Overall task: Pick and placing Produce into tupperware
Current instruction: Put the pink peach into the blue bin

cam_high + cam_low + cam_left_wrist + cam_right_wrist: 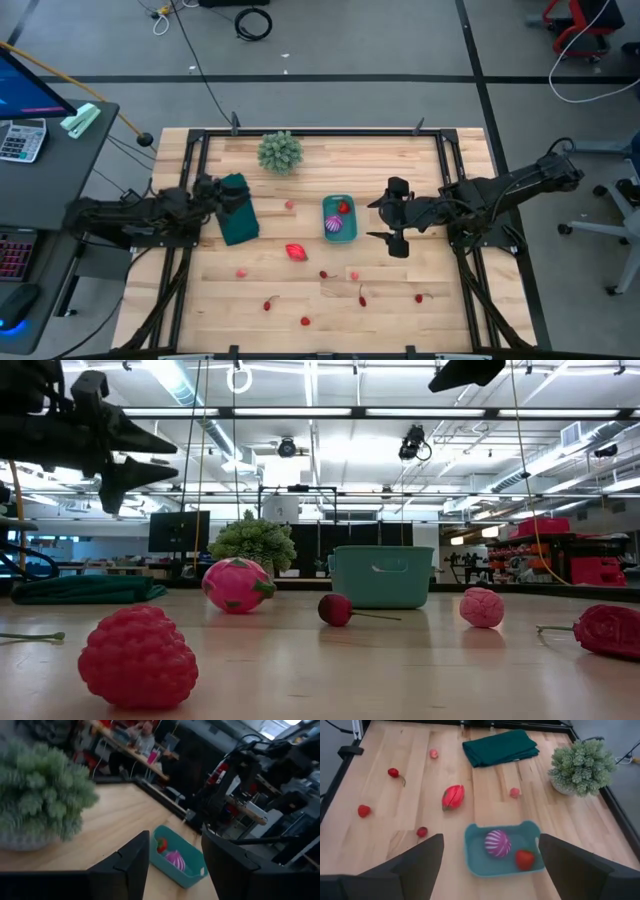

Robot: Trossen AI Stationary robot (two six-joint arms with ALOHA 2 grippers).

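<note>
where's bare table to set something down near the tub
Bare wood lies between the tub and the plant, bar one small pink piece near the cloth. The front strip is crowded with scattered produce.

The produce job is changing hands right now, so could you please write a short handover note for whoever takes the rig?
Right gripper: open, empty, beside the teal tub.
Left gripper: open, empty, over the green cloth.
Done: purple striped ball and a red piece are in the tub.
Left: the big pink-red fruit and the small red and pink pieces scattered on the table still need placing.
</note>
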